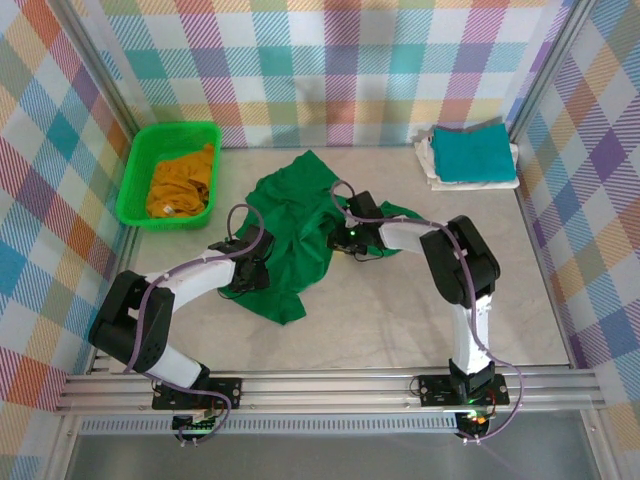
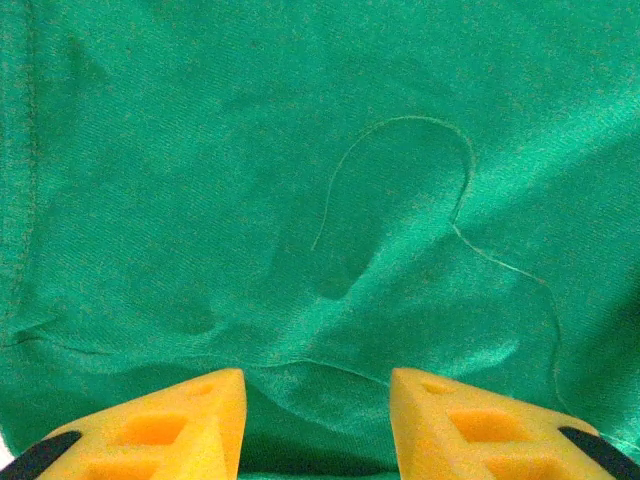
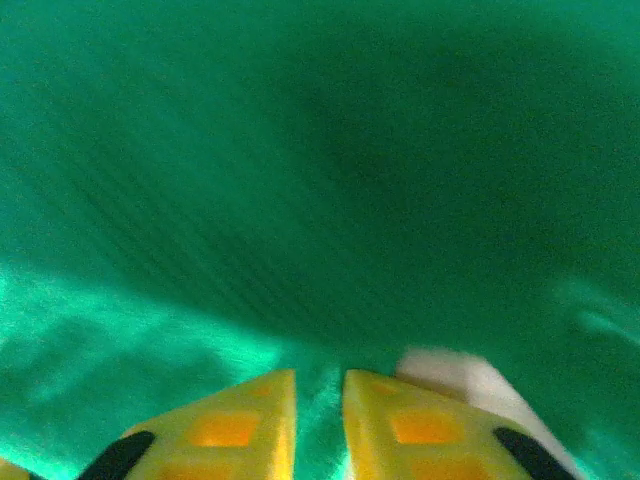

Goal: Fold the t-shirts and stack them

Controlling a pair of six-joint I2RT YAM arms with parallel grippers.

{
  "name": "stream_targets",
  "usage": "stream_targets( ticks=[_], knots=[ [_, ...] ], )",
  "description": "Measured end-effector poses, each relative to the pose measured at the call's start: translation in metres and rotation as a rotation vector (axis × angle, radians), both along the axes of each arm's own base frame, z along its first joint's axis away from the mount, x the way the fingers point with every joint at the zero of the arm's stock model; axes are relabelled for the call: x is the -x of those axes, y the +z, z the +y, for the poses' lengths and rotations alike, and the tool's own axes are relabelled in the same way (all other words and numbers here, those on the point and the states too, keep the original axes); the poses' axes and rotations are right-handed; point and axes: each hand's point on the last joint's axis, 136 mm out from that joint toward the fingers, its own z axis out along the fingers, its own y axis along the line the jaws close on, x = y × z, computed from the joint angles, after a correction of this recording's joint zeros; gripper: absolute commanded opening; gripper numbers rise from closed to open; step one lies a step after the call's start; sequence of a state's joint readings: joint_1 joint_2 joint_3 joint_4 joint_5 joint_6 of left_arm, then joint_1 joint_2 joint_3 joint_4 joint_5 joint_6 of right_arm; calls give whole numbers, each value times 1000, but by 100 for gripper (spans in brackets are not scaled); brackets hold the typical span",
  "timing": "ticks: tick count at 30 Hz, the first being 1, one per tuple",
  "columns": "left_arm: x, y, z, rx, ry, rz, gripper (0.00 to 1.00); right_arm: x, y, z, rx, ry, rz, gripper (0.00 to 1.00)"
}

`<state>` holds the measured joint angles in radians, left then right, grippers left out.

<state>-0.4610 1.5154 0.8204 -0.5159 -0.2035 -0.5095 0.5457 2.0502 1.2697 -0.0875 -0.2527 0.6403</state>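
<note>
The dark green t-shirt [image 1: 290, 230] lay crumpled in the middle of the bench [image 1: 400, 310], not yet folded. The left end effector [image 2: 317, 390] sat low on it toward 8 o'clock. Its fingers were partly open, with a bump of cloth between them that was not squeezed.

The right end effector [image 3: 318, 385] was on the shirt toward 3 o'clock. Its fingers were nearly together with a thin strip of green in the gap, but that view was too blurry to tell if it had a pinch.

If one side pulled with no real hold, the cloth could slip and bunch up more. A loose thread [image 2: 400, 125] might catch on a finger.

The shirt's sleeves and neck were lost in the folds. The mustard yellow t-shirt [image 1: 180, 185] sat in the basket [image 1: 135, 170] at 10 o'clock. The teal t-shirt [image 1: 470, 152] lay on the white t-shirt [image 1: 430, 165] at 2 o'clock.
</note>
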Motion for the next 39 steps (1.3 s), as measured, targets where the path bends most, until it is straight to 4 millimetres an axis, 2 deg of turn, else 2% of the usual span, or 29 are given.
stream_targets(
  ticks=[2, 5, 11, 14, 20, 26, 30, 32, 39],
  knots=[
    [0, 0, 0, 0, 0, 0, 42, -7, 2, 6, 3, 5, -16, 9],
    [0, 0, 0, -1, 0, 1, 42, -8, -3, 10, 21, 12, -12, 1],
    [6, -6, 6, -19, 8, 13, 42, -3, -5, 9, 44, 11, 7, 0],
    [5, -6, 7, -25, 14, 8, 42, 6, -6, 5, 56, 11, 29, 0],
    [4, -4, 9, -35, 18, -1, 42, 54, -7, -8, 104, 44, 113, 0],
    [3, -2, 12, -51, 22, -7, 41, 117, -8, -13, 151, 124, 219, 0],
    [2, 0, 11, -49, 22, -13, 41, 156, -5, -30, 199, 145, 293, 0],
    [0, 2, 11, -47, 24, -17, 41, 170, 2, -40, 223, 144, 314, 0],
    [2, 3, 15, -55, 31, -1, 41, 199, 44, -70, 225, 119, 294, 0]
  ],
)
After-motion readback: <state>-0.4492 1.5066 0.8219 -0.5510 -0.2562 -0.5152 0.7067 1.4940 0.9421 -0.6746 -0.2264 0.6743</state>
